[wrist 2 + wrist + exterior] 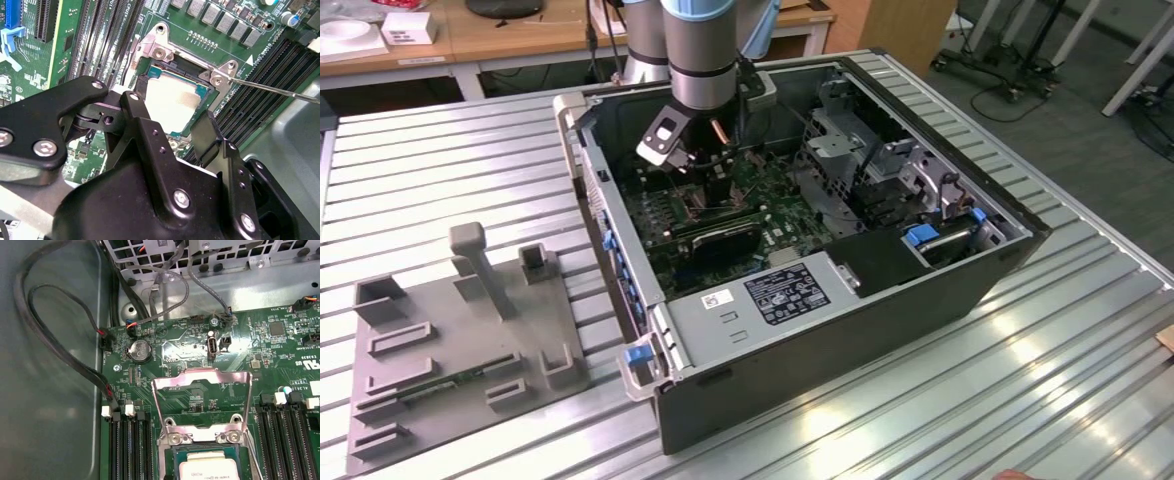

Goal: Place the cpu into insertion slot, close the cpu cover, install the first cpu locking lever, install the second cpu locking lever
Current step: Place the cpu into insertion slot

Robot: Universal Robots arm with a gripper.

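The cpu [172, 97] [209, 469], a pale square chip, lies flat in the insertion slot [202, 92] [172, 460] on the green board. In the second wrist view my gripper [170, 115] hovers over it, and its black fingers [134, 102] stand apart, one on each side of the chip. The cpu cover [200, 377], a thin silvery frame, is swung up and away from the socket. A thin wire locking lever [272, 90] sticks out past the socket's corner. In the exterior view the gripper [700, 185] is low inside the open computer case [854, 330].
Long black memory slots [127, 450] [260, 85] flank the socket on both sides. Black cables [55, 345] loop along the case wall beside the board. Drive cages [881, 170] fill the case on the exterior view's right. A grey fixture plate [454, 350] lies on the ribbed metal table.
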